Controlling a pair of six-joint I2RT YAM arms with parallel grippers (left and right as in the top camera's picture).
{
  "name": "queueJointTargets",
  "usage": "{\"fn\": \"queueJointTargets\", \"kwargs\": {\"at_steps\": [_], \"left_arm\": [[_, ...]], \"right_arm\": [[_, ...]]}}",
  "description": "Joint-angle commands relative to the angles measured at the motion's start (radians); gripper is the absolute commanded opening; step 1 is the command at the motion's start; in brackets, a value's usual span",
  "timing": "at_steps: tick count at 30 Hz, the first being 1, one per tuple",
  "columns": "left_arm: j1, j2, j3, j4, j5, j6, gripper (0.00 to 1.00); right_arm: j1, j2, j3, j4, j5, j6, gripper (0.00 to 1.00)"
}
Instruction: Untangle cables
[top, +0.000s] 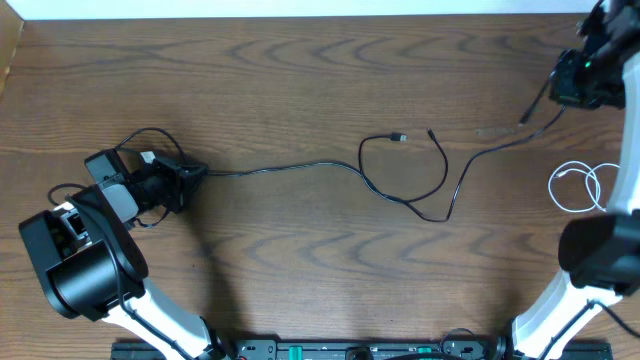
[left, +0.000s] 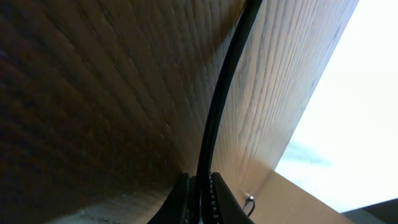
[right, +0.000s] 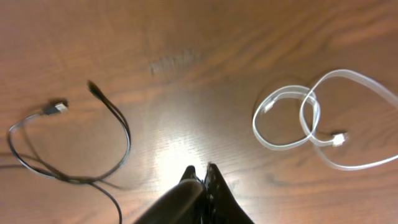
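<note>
The table (top: 300, 60) was broad and made of brown wood, with long wavy grain running from its left edge to its right. Along the far edge a narrow white strip (top: 300, 8) showed, too thin to tell whether it was wall or floor. At the far left corner sat a sliver of paler wood (top: 10, 50). A black rail (top: 330, 350) ran along the near edge. Soft light from overhead left a pale glare (right: 174, 155) on the tabletop, and beyond one edge everything washed out to bright white (left: 354, 112).
</note>
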Motion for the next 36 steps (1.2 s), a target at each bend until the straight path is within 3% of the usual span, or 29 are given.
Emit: {"fn": "queueJointTargets", "kwargs": {"at_steps": [1, 9, 27, 32, 36], "left_arm": [[0.004, 0.010, 0.003, -0.008, -0.081, 0.020, 0.08], [-0.009, 0.010, 0.003, -0.008, -0.081, 0.020, 0.08], [-0.105, 0.010, 0.004, 0.043, -0.081, 0.020, 0.08], [-0.124, 0.010, 0.004, 0.057, -0.082, 0.020, 0.08], [-0.124, 0.010, 0.004, 0.057, -0.082, 0.020, 0.08]], "right_arm": [[-0.007, 0.058, 0.006, -0.025, -0.015, -0.008, 0.01], [0.002, 0.161, 0.006, -0.050, -0.246, -0.010, 0.01], [0.164, 0.182, -0.061, 0.023, -0.258, -0.028, 0.06], [0.272, 0.182, -0.140, 0.073, -0.291, -0.028, 0.31], [0.365, 0.182, -0.208, 0.138, -0.291, -0.022, 0.41]]}}
